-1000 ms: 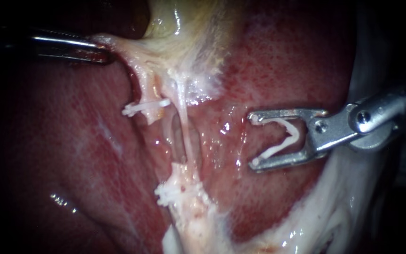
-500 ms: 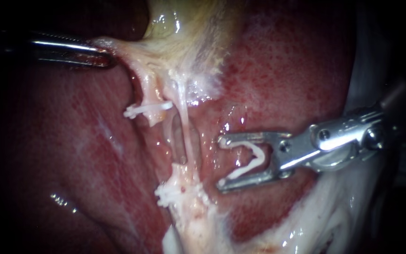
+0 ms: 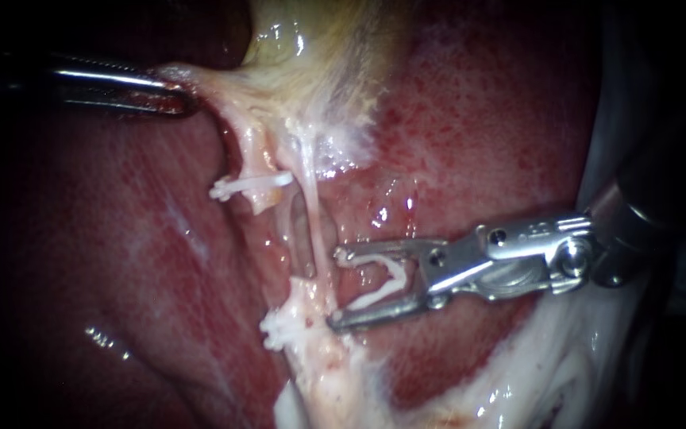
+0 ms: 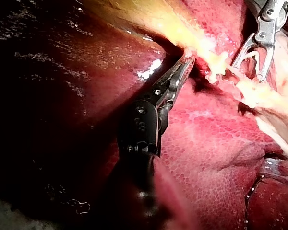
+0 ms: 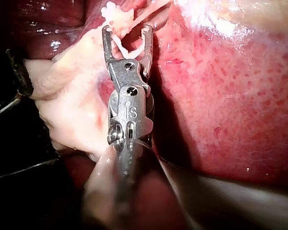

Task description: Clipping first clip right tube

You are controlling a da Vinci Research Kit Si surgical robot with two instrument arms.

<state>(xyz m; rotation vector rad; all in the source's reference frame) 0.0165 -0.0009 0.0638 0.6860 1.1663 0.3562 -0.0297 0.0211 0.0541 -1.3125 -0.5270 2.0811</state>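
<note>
The main risk is a clip that closes on the wrong thing. The silver hinged tool of my right instrument has its jaws spread wide. They cradle a white V-shaped plastic clip, one leg against each jaw. The jaw tips lie just at the right tube, a thin, pale, glistening strand stretched taut over the liver, and the tube seems not yet between the jaws. Closed from here, the clip would likely catch only the tube's edge, or nip the frayed whitish tissue lump by the lower jaw tip. Pushing in too hard could snap so fine a strand.

The slim dark tool of my left instrument is pinched on the cream, stringy membrane below the yellowish gallbladder, which holds the right tube stretched. A slip there would slacken the target. The left tube, thicker and fleshier, carries a closed white clip. The mottled red liver is wet and soft, and metal tips could easily score it.
</note>
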